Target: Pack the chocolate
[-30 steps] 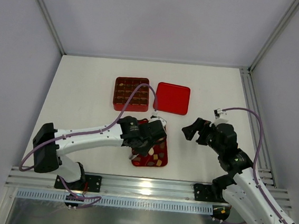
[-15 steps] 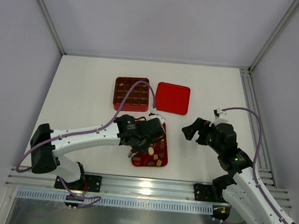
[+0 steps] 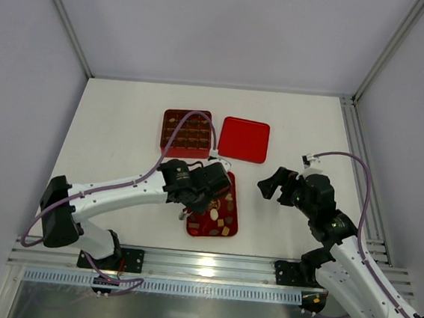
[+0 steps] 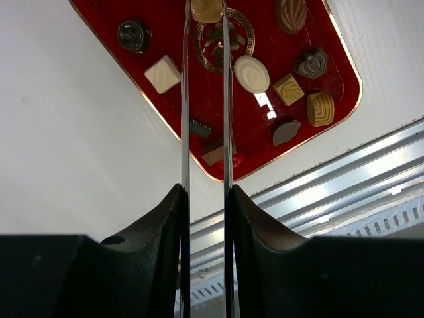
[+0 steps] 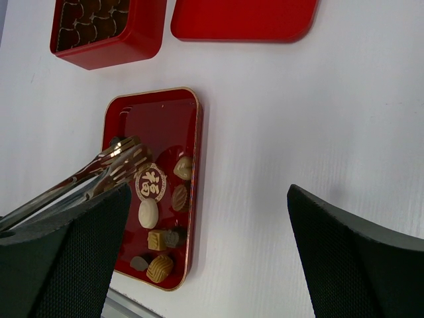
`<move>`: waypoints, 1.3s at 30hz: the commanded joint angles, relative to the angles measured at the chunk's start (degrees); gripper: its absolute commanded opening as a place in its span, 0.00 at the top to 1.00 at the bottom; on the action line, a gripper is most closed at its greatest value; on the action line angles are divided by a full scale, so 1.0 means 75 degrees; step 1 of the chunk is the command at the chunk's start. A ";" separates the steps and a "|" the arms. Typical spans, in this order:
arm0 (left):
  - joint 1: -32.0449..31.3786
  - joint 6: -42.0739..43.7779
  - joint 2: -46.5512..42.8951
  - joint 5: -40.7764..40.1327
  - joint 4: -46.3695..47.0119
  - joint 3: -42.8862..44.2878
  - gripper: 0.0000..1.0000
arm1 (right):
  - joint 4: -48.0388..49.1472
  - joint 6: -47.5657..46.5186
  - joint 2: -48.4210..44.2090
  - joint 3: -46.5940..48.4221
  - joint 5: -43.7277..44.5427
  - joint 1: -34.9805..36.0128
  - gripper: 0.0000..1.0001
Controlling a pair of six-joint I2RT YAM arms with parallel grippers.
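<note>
Several chocolate pieces (image 4: 252, 73), dark, tan and cream, lie on a flat red tray (image 4: 258, 126) with a gold emblem. The tray also shows in the top view (image 3: 235, 206) and the right wrist view (image 5: 165, 112). My left gripper (image 4: 205, 192) is shut on metal tongs (image 4: 185, 99). The tong tips sit above the tray and pinch a tan piece (image 4: 207, 8) at the frame's top edge. In the top view the left gripper (image 3: 208, 187) hangs over the tray's left side. My right gripper (image 3: 269, 185) is open and empty, right of the tray.
A red square box with grid compartments (image 3: 186, 132) stands beyond the tray, some cells holding dark pieces. A flat red lid (image 3: 245, 140) lies to its right. An aluminium rail (image 3: 201, 267) runs along the near table edge.
My left gripper with the tongs has shifted slightly left and away, uncovering more of the tray. The right arm has not moved.
</note>
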 commanded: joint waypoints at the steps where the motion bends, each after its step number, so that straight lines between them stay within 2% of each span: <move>1: 0.0116 0.0138 -0.0405 -0.0030 0.0060 0.0100 0.68 | 0.0317 -0.0008 0.0039 0.0214 0.0002 0.0027 0.00; 24: 0.1182 0.0630 -0.0816 0.0368 0.0154 0.0287 0.69 | 0.0469 0.0015 0.0203 0.0132 -0.0033 0.0027 0.00; 39: 0.3057 0.1345 -0.0605 0.0720 0.0305 0.1259 0.69 | 0.0622 -0.0055 0.0473 0.0179 -0.0080 0.0027 0.00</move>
